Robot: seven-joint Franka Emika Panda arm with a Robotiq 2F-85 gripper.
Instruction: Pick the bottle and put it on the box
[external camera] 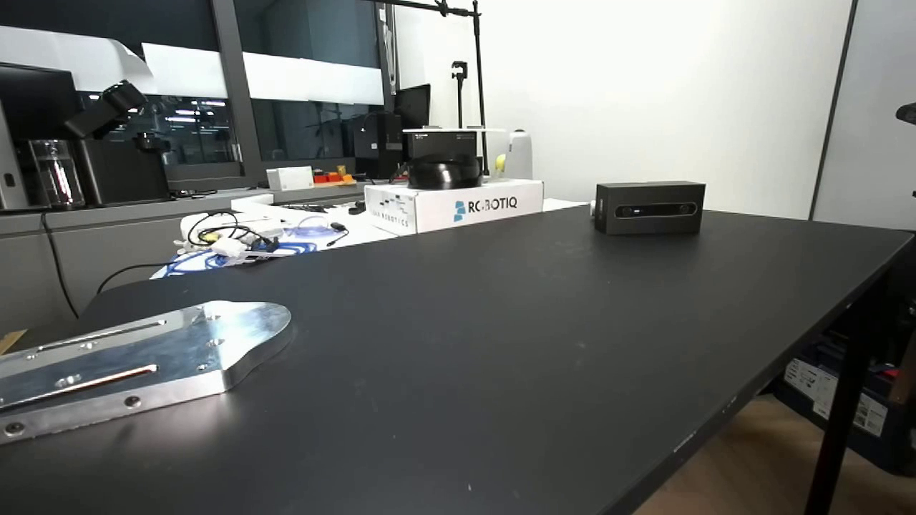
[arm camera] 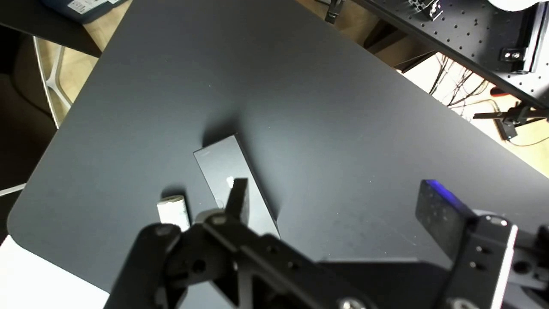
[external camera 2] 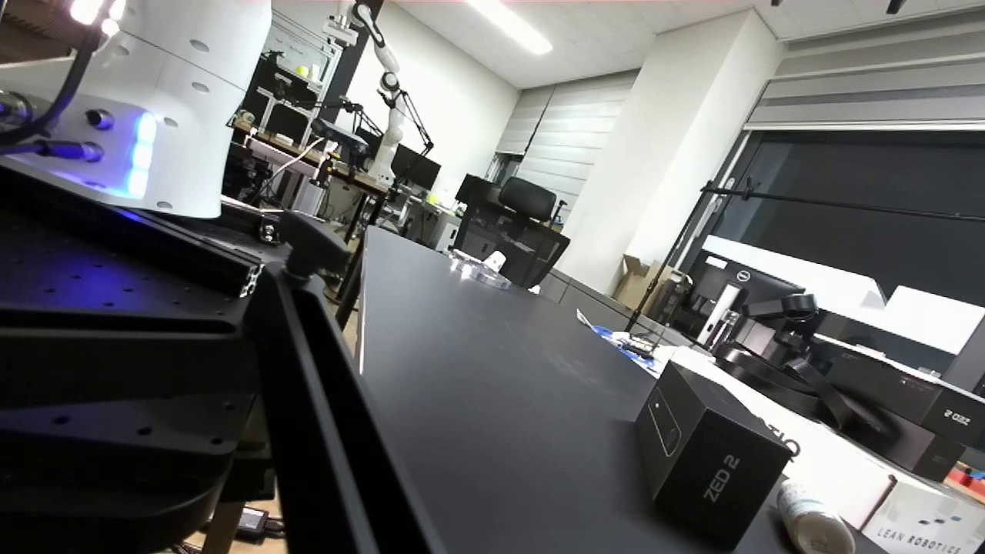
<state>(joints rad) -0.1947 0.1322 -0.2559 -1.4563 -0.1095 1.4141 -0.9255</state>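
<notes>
The white bottle (arm camera: 173, 211) is on the counter (arm camera: 343, 128), just beside the black box (arm camera: 225, 163). In an exterior view much of the bottle (external camera 2: 812, 515) shows; in an exterior view, just a white sliver of the bottle (external camera: 592, 209) appears behind the box. The wrist view gives the gripper (arm camera: 334, 201), spread wide; both exterior views, a metal plate (external camera: 164, 350).

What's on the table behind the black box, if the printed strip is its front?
A white bottle. In an exterior view only a sliver shows past the box, which covers the rest. In the wrist view, the open gripper hides part of that area.
</notes>
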